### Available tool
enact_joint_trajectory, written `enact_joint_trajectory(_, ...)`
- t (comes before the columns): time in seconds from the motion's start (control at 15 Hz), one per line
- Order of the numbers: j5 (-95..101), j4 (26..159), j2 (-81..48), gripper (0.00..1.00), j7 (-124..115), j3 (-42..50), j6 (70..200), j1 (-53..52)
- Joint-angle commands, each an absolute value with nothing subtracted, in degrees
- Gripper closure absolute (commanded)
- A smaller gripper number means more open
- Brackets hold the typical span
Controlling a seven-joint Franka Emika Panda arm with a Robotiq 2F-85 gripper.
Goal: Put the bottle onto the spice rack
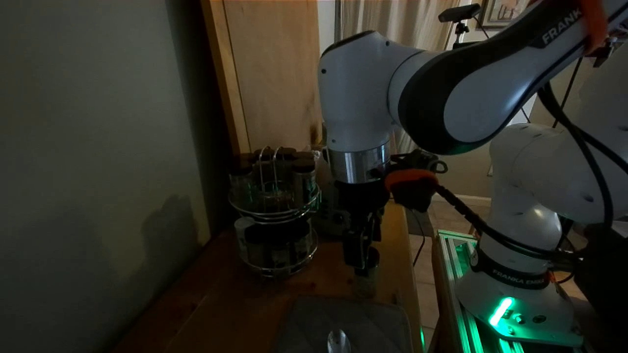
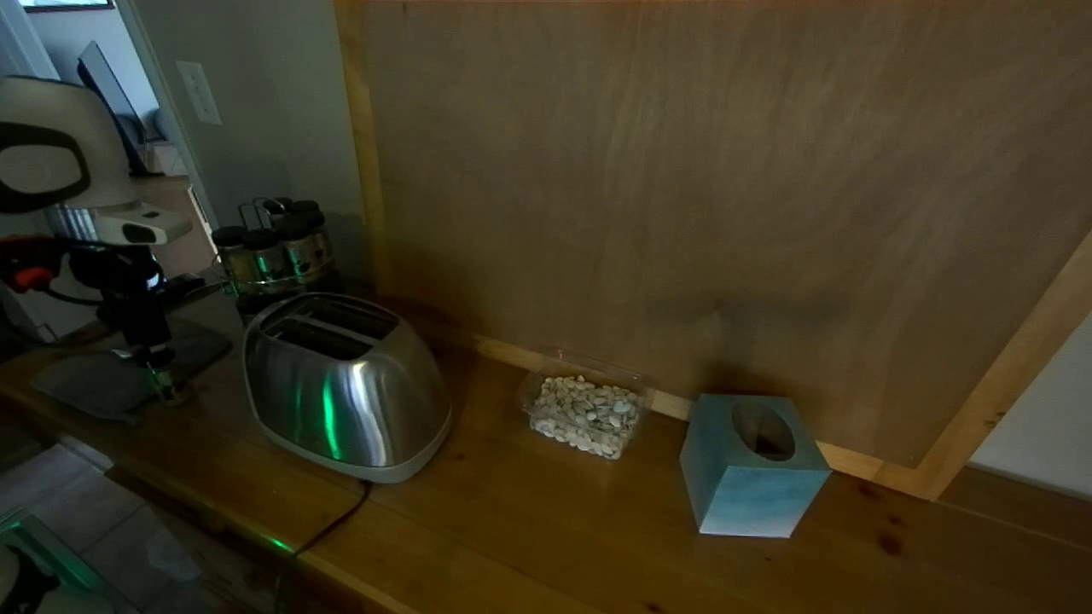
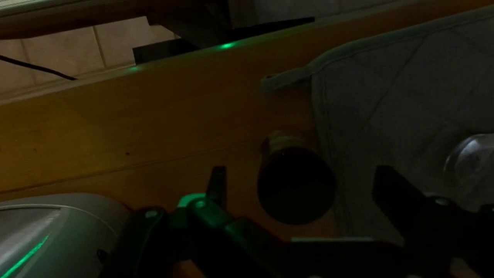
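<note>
The bottle (image 1: 365, 284) stands upright on the wooden table beside a grey cloth. It also shows in an exterior view (image 2: 171, 391). In the wrist view its round black cap (image 3: 296, 189) lies between the two fingers. My gripper (image 3: 301, 177) is open, with a gap between each finger and the cap. The gripper points down over the bottle in both exterior views (image 1: 364, 264) (image 2: 155, 354). The spice rack (image 1: 274, 216) is a round two-tier wire carousel with dark-capped jars, left of the gripper. Its upper tier (image 2: 286, 281) shows behind the toaster; its lower tier is mostly hidden there.
A silver toaster (image 2: 350, 392) stands near the rack; its corner shows in the wrist view (image 3: 77, 231). The grey cloth (image 1: 343, 314) bears a spoon (image 1: 338, 340). A pebble box (image 2: 587, 414) and a blue tissue box (image 2: 755, 490) stand farther along. A wall (image 1: 122, 171) borders the table.
</note>
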State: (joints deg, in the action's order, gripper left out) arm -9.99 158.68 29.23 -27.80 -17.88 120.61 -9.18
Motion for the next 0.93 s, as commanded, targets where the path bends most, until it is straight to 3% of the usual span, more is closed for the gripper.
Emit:
enact_joint_trajectory(0.0, -11.40, 158.63, 26.95, 0.30, -26.41, -16.37, 120.43, -10.01)
enact_joint_trajectory(0.07, -11.48, 158.64, 26.67, 0.31, -26.29, -16.26, 120.34, -10.12)
enact_joint_trajectory(0.47, -11.34, 158.63, 25.65, 0.75, -26.01, -15.88, 120.04, -10.15)
enact_joint_trajectory(0.87, -11.05, 158.60, 27.52, 0.75, -26.26, -16.24, 119.56, -10.68)
